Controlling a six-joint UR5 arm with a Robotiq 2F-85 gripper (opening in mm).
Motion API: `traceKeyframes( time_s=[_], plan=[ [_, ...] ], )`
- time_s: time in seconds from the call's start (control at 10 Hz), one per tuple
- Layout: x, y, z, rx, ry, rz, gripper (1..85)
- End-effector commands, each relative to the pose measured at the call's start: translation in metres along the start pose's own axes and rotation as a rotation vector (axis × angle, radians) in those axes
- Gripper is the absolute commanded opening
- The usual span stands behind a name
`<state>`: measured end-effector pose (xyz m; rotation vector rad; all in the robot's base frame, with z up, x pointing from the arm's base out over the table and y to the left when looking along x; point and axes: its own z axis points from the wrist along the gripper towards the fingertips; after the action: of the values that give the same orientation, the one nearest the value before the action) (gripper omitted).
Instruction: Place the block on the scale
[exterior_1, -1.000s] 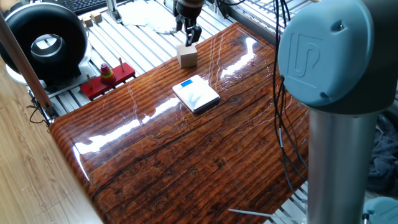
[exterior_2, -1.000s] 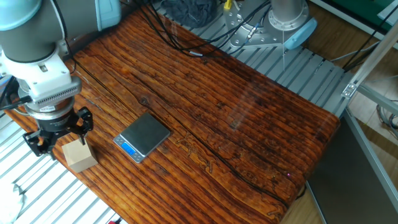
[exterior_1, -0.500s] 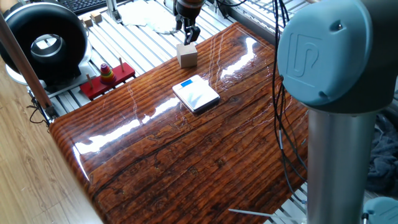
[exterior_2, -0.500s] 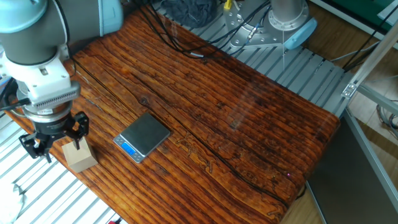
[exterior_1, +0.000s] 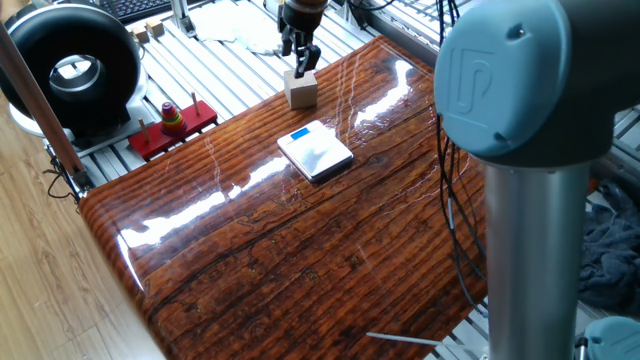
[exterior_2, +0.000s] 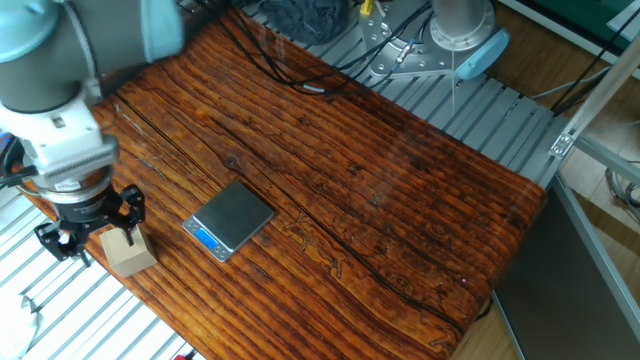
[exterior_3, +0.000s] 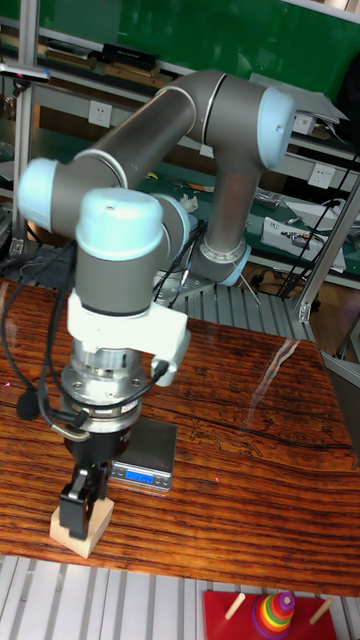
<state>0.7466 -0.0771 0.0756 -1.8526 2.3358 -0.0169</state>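
The block is a small tan wooden cube standing near the table's far edge. It also shows in the other fixed view, block, and in the tall view, block. My gripper hangs just over it, open, with its fingers at the block's top and nothing held. It appears again as gripper and gripper. The scale lies flat a short way toward the table's middle, a white pad with a blue corner. It is bare in all views, scale and scale.
A red toy base with stacked rings sits beyond the table edge, beside a black round device. A keyboard and white cloth lie at the back. Black cables cross the table. A grey-blue robot column fills the foreground.
My gripper has shifted slightly sideways and down over the block, and the arm above it has swung a little. Block and scale have not moved.
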Motion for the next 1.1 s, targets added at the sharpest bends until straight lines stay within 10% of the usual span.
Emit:
traceKeyframes(
  time_s=[0.0, 0.4, 1.0],
  plan=[
    [0.009, 0.017, -0.011, -0.098, 0.009, -0.010, 60.0],
    [-0.007, 0.026, 0.006, -0.122, 0.004, 0.063, 65.7],
    [-0.004, 0.004, 0.012, -0.026, 0.036, 0.127, 74.0]
  ],
)
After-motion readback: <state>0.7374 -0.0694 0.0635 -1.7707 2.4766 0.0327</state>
